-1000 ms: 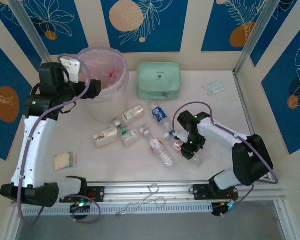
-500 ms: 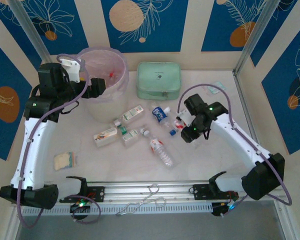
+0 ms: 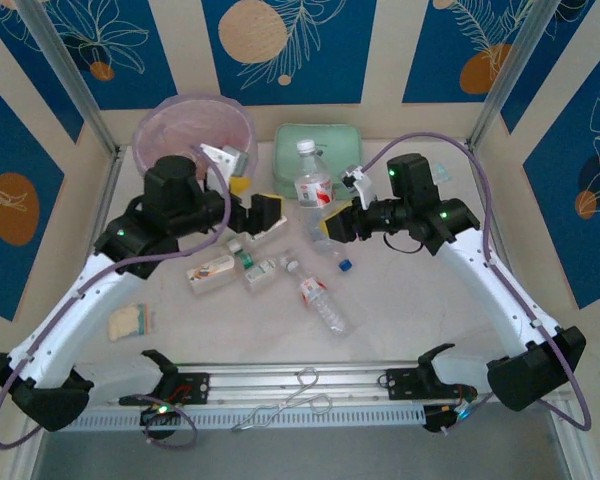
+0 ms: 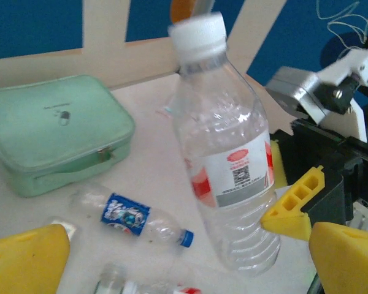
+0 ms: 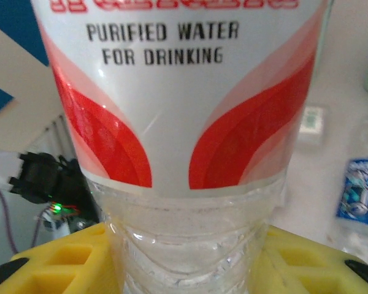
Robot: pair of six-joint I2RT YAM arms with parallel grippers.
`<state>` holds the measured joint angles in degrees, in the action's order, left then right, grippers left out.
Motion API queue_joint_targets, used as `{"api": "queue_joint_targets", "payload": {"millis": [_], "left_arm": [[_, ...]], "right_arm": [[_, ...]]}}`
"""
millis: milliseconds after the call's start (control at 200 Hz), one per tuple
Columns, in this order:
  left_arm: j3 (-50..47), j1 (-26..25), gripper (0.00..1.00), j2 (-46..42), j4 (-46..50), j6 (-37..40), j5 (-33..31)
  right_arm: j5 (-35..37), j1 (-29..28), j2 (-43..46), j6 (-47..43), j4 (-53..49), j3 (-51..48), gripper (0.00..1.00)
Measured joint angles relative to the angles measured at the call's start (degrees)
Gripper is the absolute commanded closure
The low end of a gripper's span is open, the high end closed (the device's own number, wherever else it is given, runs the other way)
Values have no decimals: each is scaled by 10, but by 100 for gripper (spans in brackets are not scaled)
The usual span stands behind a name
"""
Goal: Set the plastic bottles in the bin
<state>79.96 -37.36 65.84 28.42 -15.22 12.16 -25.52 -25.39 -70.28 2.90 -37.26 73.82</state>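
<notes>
Top external shows right end effector (image 3: 331, 227) gripping upright bottle (image 3: 313, 188).

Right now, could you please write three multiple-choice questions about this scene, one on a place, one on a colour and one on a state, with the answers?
1. Where is the white-capped bottle?
A) lying flat on its side
B) standing up in the right gripper
C) inside the bin

2. What colour is the cap of the blue-labelled bottle?
A) red
B) white
C) blue

3. In what state is the left gripper?
A) open, holding nothing
B) shut on a bottle
C) shut on a case

Answers:
1 B: the right gripper clamps the bottle's base, and the bin stands apart from it.
2 C: the left wrist view shows a blue cap on its neck.
3 A: its jaws stand wide apart, facing the held bottle without touching it.
</notes>
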Motion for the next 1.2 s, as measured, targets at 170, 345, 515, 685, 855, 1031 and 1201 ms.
{"api": "queue_joint_targets", "payload": {"millis": [170,345,515,685,855,1031,1201], "left_arm": [[-21,-50,2,31,-45,-13,-40],[-22,-85,17,70,-100,-34,-77],[-26,-90,33,92,-124,-58,-103],[-24,-91,32,104,-127,-66,-111],[-12,-91,51,128,-128,-75,-112],[9,-92,54,141,-110,-76,-112],[73,-88,54,145,-43,-45,-117]], "right_arm": [[-13,-28,0,26,37,-3,53],[-13,-35,0,42,69,-33,53],[7,-38,-1,39,73,-38,53],[22,-39,0,40,88,-50,53],[43,-39,0,42,94,-61,45],[47,-43,0,34,104,-66,1],[71,-44,26,10,89,-66,1]]}}
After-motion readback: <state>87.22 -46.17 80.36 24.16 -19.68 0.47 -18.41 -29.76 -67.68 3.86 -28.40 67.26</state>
